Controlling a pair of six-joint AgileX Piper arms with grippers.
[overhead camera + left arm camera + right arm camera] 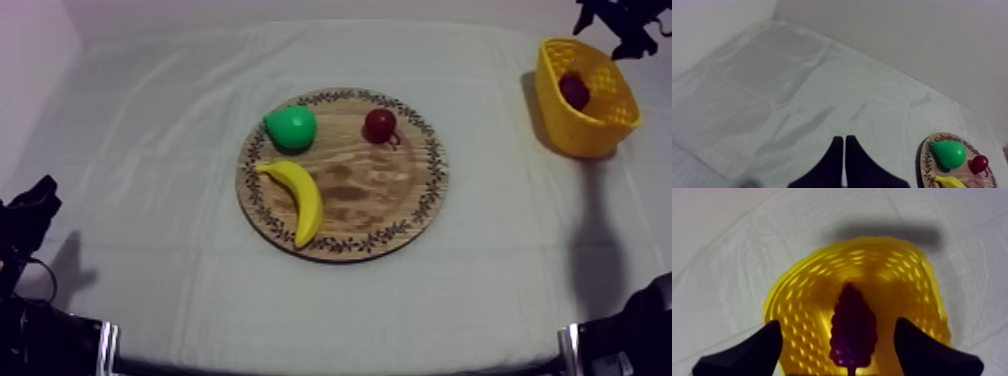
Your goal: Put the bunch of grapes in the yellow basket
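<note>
Fingers [747, 353] of our right gripper [837, 325] apart over yellow basket [797, 303], bunch of grapes [853, 328] inside, unclamped; left gripper [843, 139] fingers [833, 167] together above desk [772, 100].

grapes [853, 323] in basket [592, 135], basket right of board [385, 195]

There is 1 each of board [370, 190], basket [600, 125], banana [300, 195], pear [292, 127], small red fruit [380, 125] and bunch of grapes [853, 328].

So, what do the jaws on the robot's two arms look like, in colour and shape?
The left gripper has two smooth black jaws that taper to narrow, rounded tips. The right gripper has the same plain black jaws, broad and wedge-shaped. No markings are visible on either one.
</note>
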